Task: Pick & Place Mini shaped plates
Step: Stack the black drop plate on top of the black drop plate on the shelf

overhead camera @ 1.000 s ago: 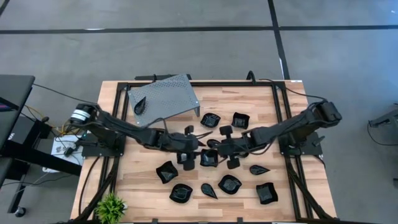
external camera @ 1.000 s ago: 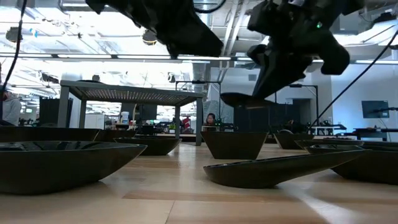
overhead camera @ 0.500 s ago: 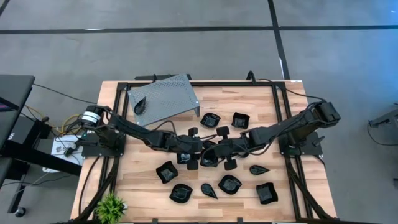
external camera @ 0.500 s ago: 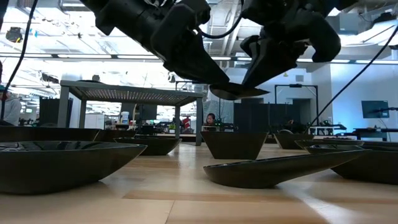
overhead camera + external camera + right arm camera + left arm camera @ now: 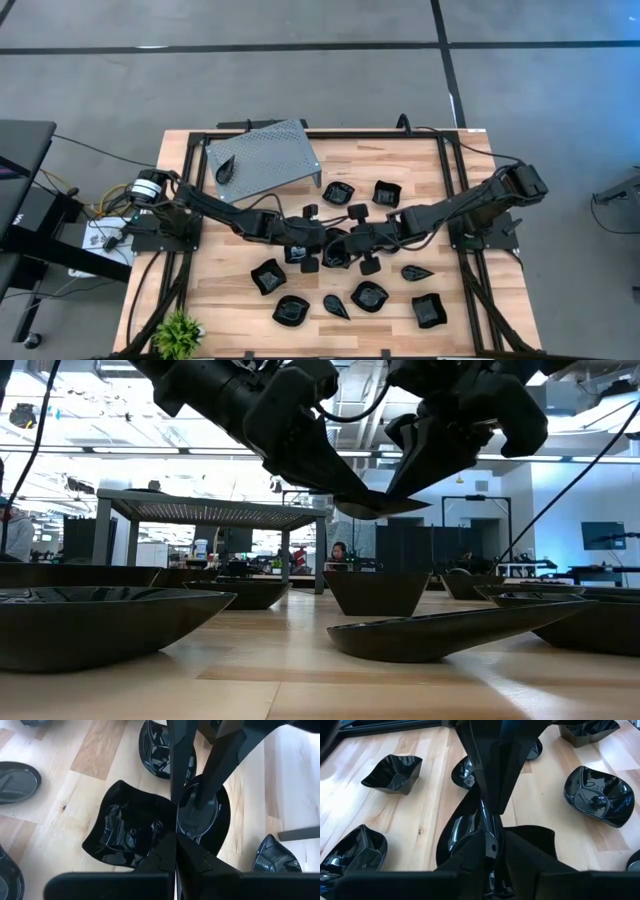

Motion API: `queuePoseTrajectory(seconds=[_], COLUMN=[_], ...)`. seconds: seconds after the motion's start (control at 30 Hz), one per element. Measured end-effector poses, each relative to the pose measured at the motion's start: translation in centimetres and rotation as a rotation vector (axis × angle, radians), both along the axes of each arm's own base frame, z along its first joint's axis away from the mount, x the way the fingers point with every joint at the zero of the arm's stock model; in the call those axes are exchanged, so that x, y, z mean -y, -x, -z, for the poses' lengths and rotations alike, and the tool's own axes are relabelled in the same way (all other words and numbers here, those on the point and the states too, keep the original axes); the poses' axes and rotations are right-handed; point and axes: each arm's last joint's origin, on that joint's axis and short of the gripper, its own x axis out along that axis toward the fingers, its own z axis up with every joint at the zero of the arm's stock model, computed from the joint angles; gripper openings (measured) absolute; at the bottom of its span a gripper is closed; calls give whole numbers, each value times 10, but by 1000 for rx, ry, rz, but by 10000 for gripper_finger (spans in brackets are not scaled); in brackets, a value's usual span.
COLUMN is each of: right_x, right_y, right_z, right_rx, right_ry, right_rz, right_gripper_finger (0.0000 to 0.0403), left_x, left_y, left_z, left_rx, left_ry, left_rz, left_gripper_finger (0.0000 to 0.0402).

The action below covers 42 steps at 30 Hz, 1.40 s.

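Both arms meet over the middle of the wooden bench (image 5: 420,170). From above, the left hand (image 5: 318,248) and the right hand (image 5: 352,246) crowd together so that the dish between them is mostly hidden. The level view settles it: a small black dish (image 5: 385,506) hangs clear above the bench, the right hand (image 5: 400,485) pinched shut on its rim from the right, and the left hand (image 5: 350,490) pinching the same dish from the left, its fingers narrowed onto the rim. The left wrist camera shows that hand's fingers (image 5: 490,795) closed against a thin black edge.

The other mini shaped plates (image 5: 370,296) lie scattered across the bench. One teardrop plate (image 5: 226,170) rests on the grey perforated stand (image 5: 270,155) at the far left. A small green plant (image 5: 178,331) sits at the near left corner. Beyond the bench is a bright workshop room with people (image 5: 336,552) far off.
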Motion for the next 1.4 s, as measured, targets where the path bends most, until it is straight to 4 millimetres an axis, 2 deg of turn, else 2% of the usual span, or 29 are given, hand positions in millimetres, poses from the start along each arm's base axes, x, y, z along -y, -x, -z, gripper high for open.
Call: queuePoseTrajectory(seconds=[0.13,0.37,0.53,0.6,0.8,0.93,1.03,1.23,1.3,1.4], right_x=[0,4,11,13,13,11,8,7,9,16], right_y=[-2,-8,-10,-11,-12,-11,-9,-1,9,31], right_z=[-5,-26,-29,-27,-26,-32,-47,-97,-116,-147], right_rx=[14,-15,-41,-44,-50,-35,-33,-62,-89,-68], right_ry=[-4,-53,-103,-113,-107,-107,-62,92,146,170], right_rz=[2,6,5,5,1,-9,-40,-15,18,46], right_gripper_finger=[2,2,7,15,59,87,101,113,113,113], left_x=[0,0,1,1,1,6,12,18,20,19], left_y=[0,0,0,0,0,1,3,5,6,10], left_z=[0,-1,-1,-1,0,0,0,1,-2,-19], left_rx=[0,7,9,7,-4,-7,-5,0,14,66], left_ry=[1,9,10,11,22,52,52,44,18,-10], left_rz=[1,11,15,17,36,34,30,-17,-51,-81], left_gripper_finger=[64,66,27,13,21,12,11,15,12,14])
